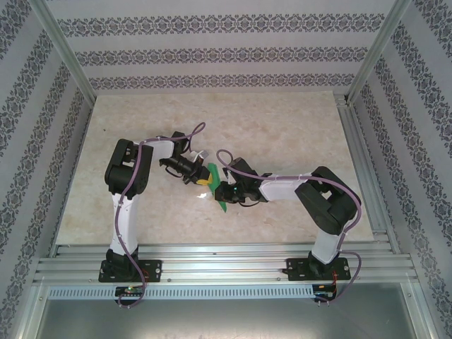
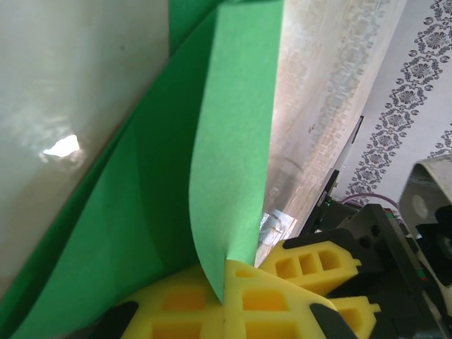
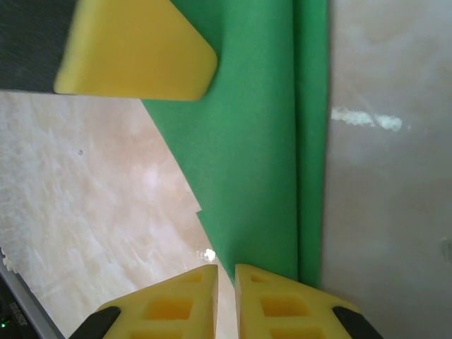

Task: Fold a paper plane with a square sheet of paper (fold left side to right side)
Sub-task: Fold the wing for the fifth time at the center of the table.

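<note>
So both arms meet mid-table (image 1: 282, 127) with the green sheet of paper (image 1: 214, 185) between them, lying as a narrow folded strip that runs away from the bases. The left claw (image 2: 224, 282) is clamped shut on it: a flap curls up out of the pinch and ends in a straight cut edge at the top. In the right wrist view the paper (image 3: 254, 141) has a long straight edge on the right with a second layer peeking out beside it, plus a slanted edge running down to the right claw (image 3: 226, 282). That claw's fingers are nearly together with just a thin slit, and honestly I can't tell if it's got the paper or is only beside it. There's a wide stretch of pale table beyond the arms, out to the patterned walls (image 1: 212, 56).
</note>
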`<state>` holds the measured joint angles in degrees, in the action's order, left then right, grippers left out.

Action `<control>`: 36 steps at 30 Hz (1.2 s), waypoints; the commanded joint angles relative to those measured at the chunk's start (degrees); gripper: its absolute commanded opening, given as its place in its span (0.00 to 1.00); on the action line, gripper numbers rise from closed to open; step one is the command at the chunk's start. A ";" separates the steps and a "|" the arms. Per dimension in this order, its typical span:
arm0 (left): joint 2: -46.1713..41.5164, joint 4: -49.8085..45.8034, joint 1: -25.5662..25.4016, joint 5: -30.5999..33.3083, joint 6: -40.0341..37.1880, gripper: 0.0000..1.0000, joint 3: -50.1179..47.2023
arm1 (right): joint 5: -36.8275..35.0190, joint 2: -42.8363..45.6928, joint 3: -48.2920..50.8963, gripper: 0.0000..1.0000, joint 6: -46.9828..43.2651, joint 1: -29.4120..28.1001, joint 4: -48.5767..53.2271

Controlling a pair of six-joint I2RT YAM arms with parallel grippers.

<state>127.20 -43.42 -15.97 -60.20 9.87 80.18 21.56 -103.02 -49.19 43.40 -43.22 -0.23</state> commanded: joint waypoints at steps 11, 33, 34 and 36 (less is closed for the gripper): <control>-0.49 0.68 1.27 4.22 0.63 0.00 0.93 | -1.35 -3.59 3.65 0.15 -0.95 -0.08 -0.82; -17.40 3.97 -2.48 8.31 7.32 0.04 -2.52 | -1.57 -4.23 3.40 0.15 -1.59 -0.05 -0.44; -16.51 4.80 -3.16 8.51 7.92 0.04 -2.66 | -1.48 -4.29 3.23 0.16 -1.61 -0.01 -0.33; -13.91 5.45 -4.31 9.18 8.36 0.03 -2.15 | -1.28 -4.72 3.01 0.15 -1.74 -0.04 -0.25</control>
<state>110.17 -41.06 -18.55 -50.63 16.75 78.50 21.39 -104.44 -47.11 43.20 -43.22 -7.07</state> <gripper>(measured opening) 0.058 0.154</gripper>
